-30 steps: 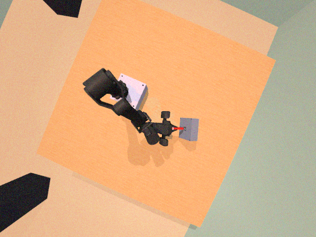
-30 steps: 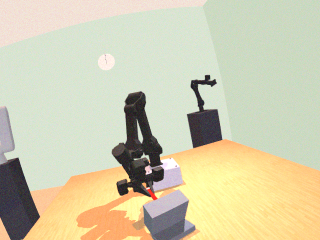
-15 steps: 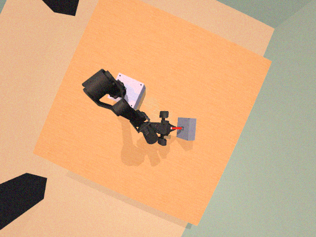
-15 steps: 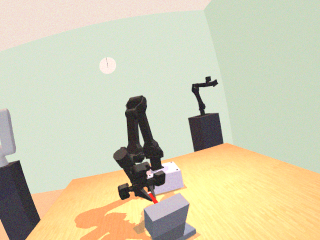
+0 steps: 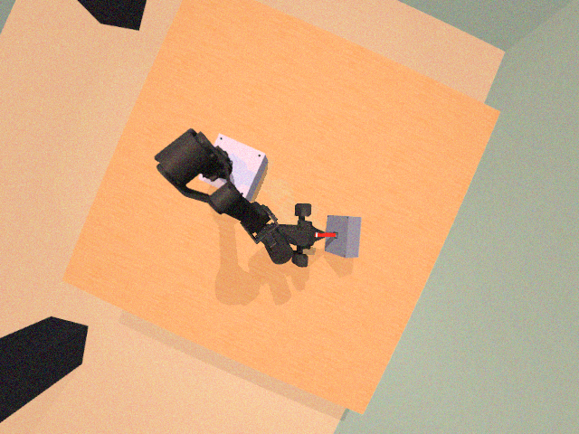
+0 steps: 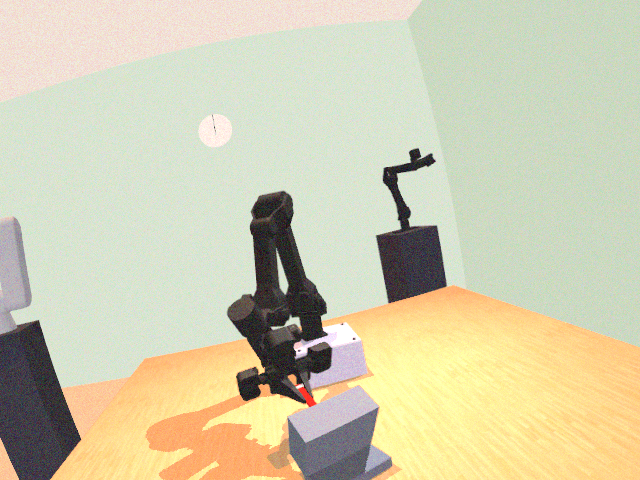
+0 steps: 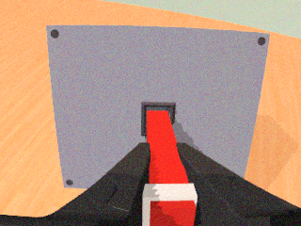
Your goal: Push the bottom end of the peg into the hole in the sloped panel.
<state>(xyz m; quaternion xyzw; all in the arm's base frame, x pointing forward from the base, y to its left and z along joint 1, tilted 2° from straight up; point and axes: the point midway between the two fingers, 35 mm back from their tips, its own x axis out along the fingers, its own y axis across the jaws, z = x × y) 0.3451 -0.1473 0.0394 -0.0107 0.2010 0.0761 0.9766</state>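
Note:
A red square peg (image 5: 326,234) (image 6: 307,396) (image 7: 162,155) with a white band near its rear end is held in my gripper (image 5: 322,234) (image 6: 308,396) (image 7: 162,153), which is shut on it. The grey sloped panel (image 5: 334,224) (image 6: 336,413) (image 7: 94,85) faces the gripper. Its square hole (image 7: 144,118) has a dark rim. In the wrist view the peg's far end overlaps the hole, with its sides roughly in line with the hole's. Dark hole shows left, above and right of the end. How far the end is inside cannot be told. The fingertips are short of the panel face.
The white box (image 5: 247,161) (image 6: 341,361) stands at the arm's base, behind the gripper. The panel has a low foot (image 6: 379,459) on its far side. Dark pedestals (image 5: 42,359) (image 6: 413,266) stand beyond the wooden table (image 5: 327,117) (image 6: 491,372).

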